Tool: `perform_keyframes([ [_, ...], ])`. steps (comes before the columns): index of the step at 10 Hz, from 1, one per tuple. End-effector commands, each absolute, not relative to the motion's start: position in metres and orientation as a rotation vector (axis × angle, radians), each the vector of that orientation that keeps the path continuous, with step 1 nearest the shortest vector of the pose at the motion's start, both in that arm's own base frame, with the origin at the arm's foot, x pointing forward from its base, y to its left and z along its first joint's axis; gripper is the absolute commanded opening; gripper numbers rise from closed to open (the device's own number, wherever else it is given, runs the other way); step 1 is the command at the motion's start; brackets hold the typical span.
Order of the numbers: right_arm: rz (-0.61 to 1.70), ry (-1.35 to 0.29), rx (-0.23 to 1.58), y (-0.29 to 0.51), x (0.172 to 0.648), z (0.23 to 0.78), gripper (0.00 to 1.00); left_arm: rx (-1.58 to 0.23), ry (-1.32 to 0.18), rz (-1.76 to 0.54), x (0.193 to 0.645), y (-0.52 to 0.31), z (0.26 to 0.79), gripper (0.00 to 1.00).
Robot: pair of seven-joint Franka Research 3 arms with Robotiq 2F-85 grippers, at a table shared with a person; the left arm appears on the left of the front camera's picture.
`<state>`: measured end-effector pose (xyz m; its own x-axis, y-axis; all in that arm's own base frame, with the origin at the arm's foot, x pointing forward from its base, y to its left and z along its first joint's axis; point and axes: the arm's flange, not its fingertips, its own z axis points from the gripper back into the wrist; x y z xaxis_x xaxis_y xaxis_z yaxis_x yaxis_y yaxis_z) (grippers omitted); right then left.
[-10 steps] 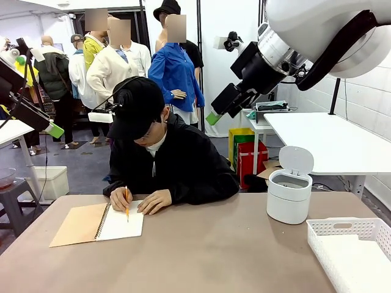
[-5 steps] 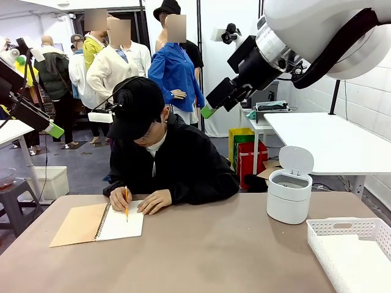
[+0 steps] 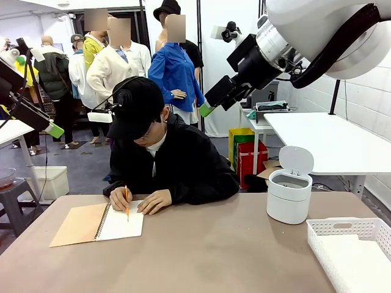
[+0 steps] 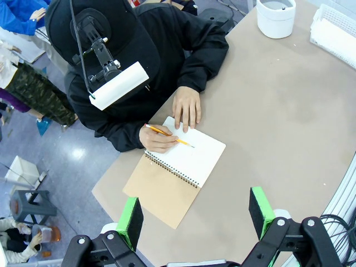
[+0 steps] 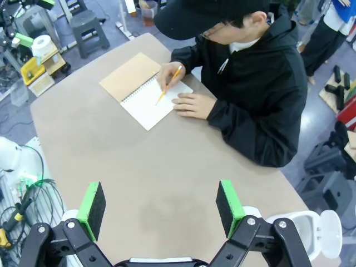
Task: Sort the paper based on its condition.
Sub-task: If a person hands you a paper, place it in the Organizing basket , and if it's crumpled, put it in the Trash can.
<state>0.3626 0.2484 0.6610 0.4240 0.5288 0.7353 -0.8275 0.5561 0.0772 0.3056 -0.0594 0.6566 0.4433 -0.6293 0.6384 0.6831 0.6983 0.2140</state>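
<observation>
Paper (image 3: 122, 223) — bound in a notebook (image 3: 79, 224) — lies on tan table (image 3: 201, 250).

the wide tan table top (image 3: 201, 256) looks matt and smooth. the spiral-bound notebook (image 3: 98, 223) shows a dull tan card cover, a wire coil and a smooth white paper page. the round white lidded bin (image 3: 289, 194) is glossy plastic; the white slotted basket (image 3: 342, 229) is matt plastic.
</observation>
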Motion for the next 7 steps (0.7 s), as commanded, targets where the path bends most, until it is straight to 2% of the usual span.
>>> perform_keyframes([
  [1, 0.884, -0.72, 0.46, 0.2491, 0.3624, 0.6606, 1.0, -0.08, -0.757, -0.815, 0.3055, -0.0593, 0.6568, 1.0],
  [7, 0.884, -0.72, 0.46, 0.2491, 0.3624, 0.6606, 1.0, -0.08, -0.757, -0.815, 0.3055, -0.0593, 0.6568, 1.0],
])
